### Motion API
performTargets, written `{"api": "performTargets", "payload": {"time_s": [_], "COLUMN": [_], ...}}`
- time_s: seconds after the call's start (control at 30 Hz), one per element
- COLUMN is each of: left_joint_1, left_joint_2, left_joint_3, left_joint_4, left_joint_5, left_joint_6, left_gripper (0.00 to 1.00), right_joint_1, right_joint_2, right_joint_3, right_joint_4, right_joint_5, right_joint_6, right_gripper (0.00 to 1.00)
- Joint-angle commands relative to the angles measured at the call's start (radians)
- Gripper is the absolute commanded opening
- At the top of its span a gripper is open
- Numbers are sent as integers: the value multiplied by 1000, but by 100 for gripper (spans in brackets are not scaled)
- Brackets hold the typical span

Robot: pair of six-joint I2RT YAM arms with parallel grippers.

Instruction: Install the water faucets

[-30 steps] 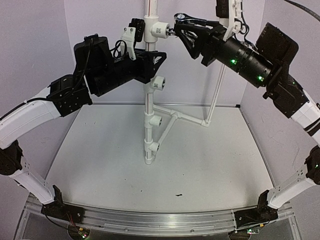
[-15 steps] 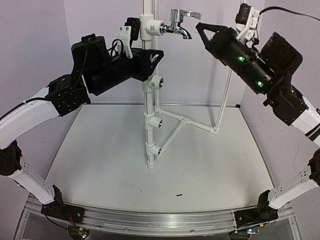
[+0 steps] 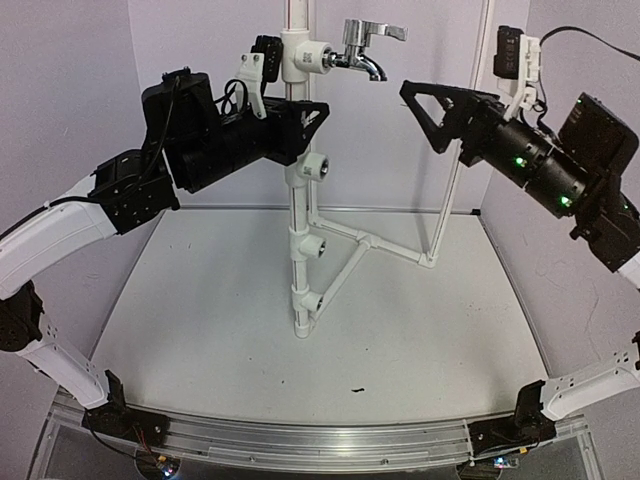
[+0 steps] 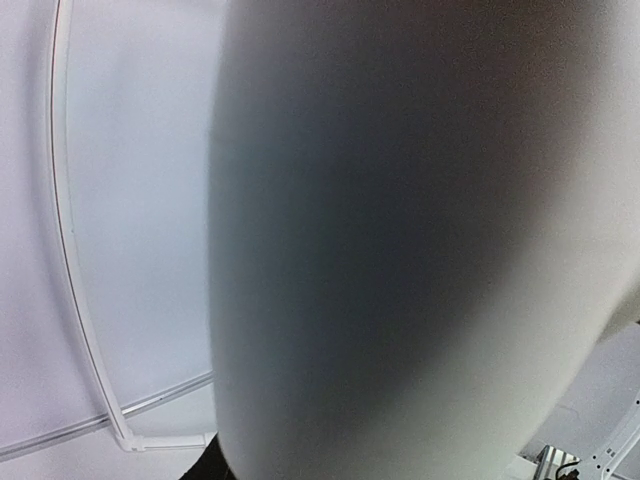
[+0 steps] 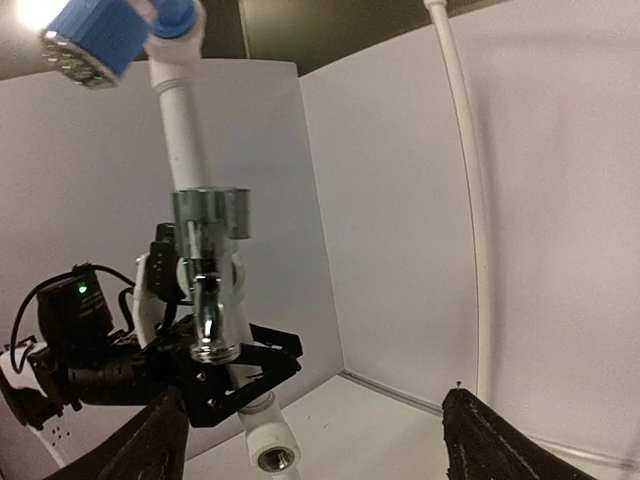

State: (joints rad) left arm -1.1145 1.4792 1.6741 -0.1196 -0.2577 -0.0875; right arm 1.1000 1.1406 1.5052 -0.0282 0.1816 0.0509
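A chrome water faucet (image 3: 360, 47) sticks out to the right of the top tee fitting (image 3: 304, 57) on the white upright pipe (image 3: 297, 205); its lever lies on top and its spout points down. My right gripper (image 3: 422, 106) hangs open a short way to the right of it and a little lower, holding nothing. In the right wrist view the faucet (image 5: 209, 285) faces me spout-first, beyond my spread fingertips (image 5: 152, 446). My left gripper (image 3: 301, 118) is shut on the pipe just below the top fitting. That pipe (image 4: 400, 250) fills the left wrist view as a blur.
Three more white tee fittings (image 3: 318, 165) (image 3: 313, 243) (image 3: 308, 296) with dark openings sit lower on the pipe. A slanted brace (image 3: 372, 238) runs from it to a thin white upright tube (image 3: 449, 195) at the back right. White walls close in the table (image 3: 400, 340).
My right gripper let go of the faucet, opened wide and drew back to the right and down. The faucet stays in the top fitting. The left arm holds still.
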Motion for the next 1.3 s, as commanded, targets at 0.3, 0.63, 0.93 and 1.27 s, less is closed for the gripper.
{"api": "performTargets", "payload": {"time_s": [0.3,0.63,0.93,1.27], "left_joint_1": [-36,-36,8,10], "left_joint_2": [93,88,35,56], "left_joint_3": [-75,-76,-121,-102], "left_joint_4": [-348,-348,-353,-360], "left_joint_5": [56,49,20,56], "left_joint_6": [-235,-225,-230,-223], "left_gripper": [0,0,0,0], "right_joint_1": [2,2,3,2], "right_joint_2": [218,308,149,204], "right_joint_3": [279,320,41,146], "right_joint_4": [-58,86,88,95], "right_joint_5": [-196,-68,71,-97], "right_joint_6": [-61,98,45,110], "right_gripper": [94,82,98,98]}}
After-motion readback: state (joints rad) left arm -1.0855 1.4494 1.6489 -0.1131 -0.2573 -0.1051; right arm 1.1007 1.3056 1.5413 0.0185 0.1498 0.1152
